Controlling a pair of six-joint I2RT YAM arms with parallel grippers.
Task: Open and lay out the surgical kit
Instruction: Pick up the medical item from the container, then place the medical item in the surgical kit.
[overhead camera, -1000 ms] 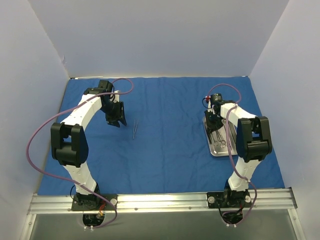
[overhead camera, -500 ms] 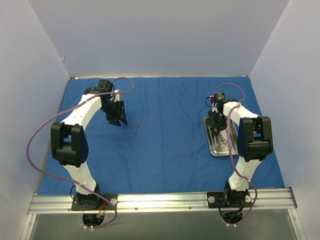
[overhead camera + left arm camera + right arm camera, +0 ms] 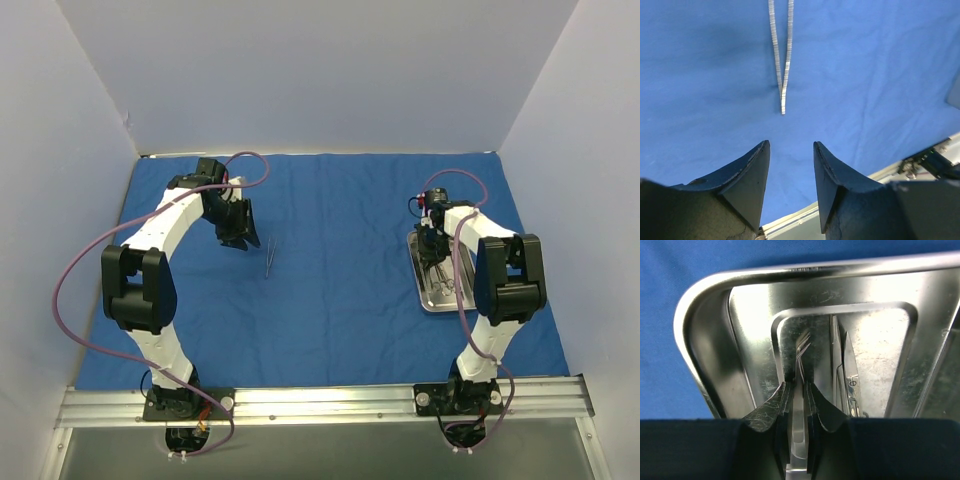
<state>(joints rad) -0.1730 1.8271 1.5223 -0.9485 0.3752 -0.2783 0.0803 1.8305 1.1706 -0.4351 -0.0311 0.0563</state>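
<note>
The wrap was spread and the tweezers laid out. The right tool gripped one instrument in the tray; others awaited. The left tool stood open.

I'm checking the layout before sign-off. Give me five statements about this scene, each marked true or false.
1. The tweezers lie on the cloth. True.
2. The left gripper holds the tweezers. False: it is open and empty, with the tweezers ahead of it.
3. The right gripper is closed on a thin instrument in the tray. True.
4. Nothing else is in the tray. False: scissors lie beside that instrument.
5. The tray is on the left arm's side. False: it is on the right arm's side.
</note>
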